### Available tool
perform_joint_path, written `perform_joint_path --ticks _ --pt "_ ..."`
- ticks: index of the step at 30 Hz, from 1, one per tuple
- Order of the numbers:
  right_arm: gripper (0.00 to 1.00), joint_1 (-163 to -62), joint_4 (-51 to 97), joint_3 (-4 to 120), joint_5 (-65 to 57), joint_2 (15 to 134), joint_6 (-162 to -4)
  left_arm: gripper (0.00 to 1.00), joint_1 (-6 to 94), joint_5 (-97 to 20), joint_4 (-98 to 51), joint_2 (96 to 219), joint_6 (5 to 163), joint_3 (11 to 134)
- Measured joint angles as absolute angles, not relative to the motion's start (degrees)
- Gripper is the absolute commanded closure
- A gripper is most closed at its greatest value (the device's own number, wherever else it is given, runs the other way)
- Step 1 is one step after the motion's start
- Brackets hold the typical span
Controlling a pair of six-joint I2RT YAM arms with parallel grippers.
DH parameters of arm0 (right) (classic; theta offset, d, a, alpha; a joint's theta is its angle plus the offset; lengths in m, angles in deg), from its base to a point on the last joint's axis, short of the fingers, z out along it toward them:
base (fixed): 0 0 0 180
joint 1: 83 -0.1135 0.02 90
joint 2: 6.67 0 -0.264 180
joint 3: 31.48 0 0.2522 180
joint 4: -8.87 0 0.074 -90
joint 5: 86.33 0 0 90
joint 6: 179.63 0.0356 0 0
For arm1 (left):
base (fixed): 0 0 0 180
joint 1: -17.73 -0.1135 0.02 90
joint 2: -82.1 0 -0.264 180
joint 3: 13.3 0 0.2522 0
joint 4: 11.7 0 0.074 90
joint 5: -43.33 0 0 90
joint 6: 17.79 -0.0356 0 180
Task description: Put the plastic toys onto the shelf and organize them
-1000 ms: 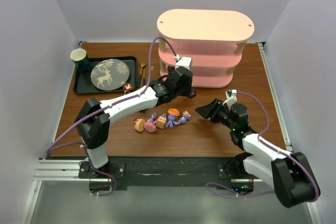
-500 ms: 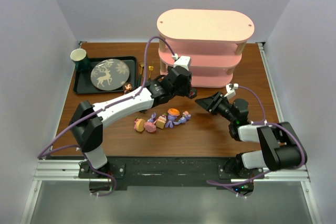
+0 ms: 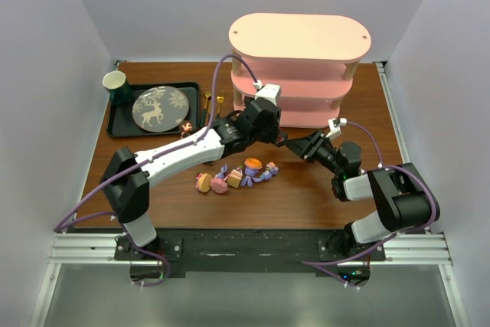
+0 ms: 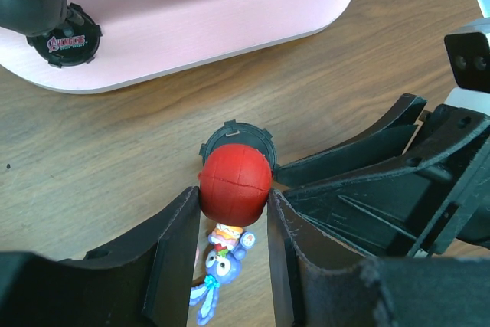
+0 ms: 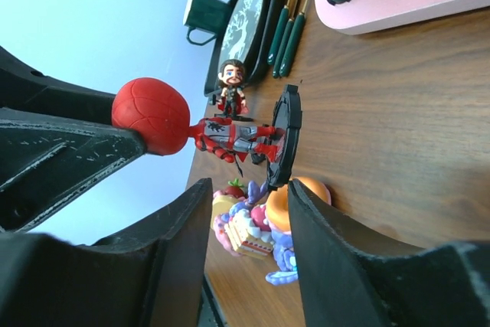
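Shelf (image 4: pixel 230 13) bottom tier holds one dark toy (image 4: pixel 65 36), standing upright.

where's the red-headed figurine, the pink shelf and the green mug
red-headed figurine (image 4: pixel 235 183), left wrist view, on its round red head
pink shelf (image 3: pixel 300 36), top external view, on its pale flat top
green mug (image 3: pixel 119 95), top external view, on its dark side wall

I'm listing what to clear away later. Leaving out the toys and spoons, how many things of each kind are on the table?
Shelf: 1
Tray: 1
Plate: 1
Cup: 1
Total: 4
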State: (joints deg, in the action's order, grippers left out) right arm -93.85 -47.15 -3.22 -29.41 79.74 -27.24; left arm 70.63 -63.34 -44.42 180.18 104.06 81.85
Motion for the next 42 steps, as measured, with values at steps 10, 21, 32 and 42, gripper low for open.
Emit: perform_joint_path --ticks 10,21,32,42 --pt "0.57 -93.85 -47.1 -2.61 -30.18 80.83 -28.15 0.85 70.63 -62.36 -44.44 179.14 104.06 81.5" --pt "0.69 -93.85 -47.32 -2.56 -30.33 82.23 -28.72 0.86 70.63 -61.83 -44.44 178.39 104.06 81.21" --pt "0.96 -93.85 -49.94 -2.52 -30.37 83.32 -27.41 0.86 70.68 -62.4 -44.44 178.39 104.41 81.21" --pt "1.0 -95.03 -50.34 -2.52 -28.89 83.43 -26.38 0.85 71.66 -66.97 -43.89 178.39 107.89 80.99"
